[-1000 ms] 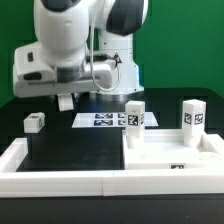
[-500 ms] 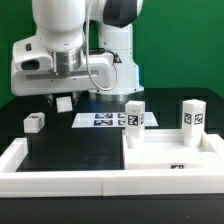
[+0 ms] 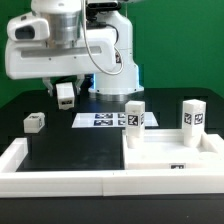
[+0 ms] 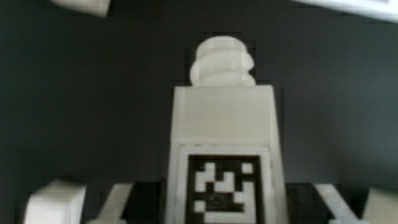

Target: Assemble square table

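Observation:
My gripper (image 3: 66,98) hangs above the black table, shut on a white tagged leg (image 3: 65,92) held off the surface. In the wrist view the leg (image 4: 221,120) fills the centre between my fingers (image 4: 61,201), tag facing the camera and its rounded screw tip pointing away. The white square tabletop (image 3: 176,156) lies at the exterior view's right. Two legs stand upright on it, one (image 3: 134,120) at its left corner and one (image 3: 192,117) at its right. A fourth leg (image 3: 35,122) lies on the table at the exterior view's left.
The marker board (image 3: 100,120) lies flat on the table behind the tabletop, right of my gripper in the exterior view. A long white rim (image 3: 60,183) borders the black surface at the front and sides. The arm's base stands at the back.
My gripper has risen a little with the leg in it. The other parts have not moved.

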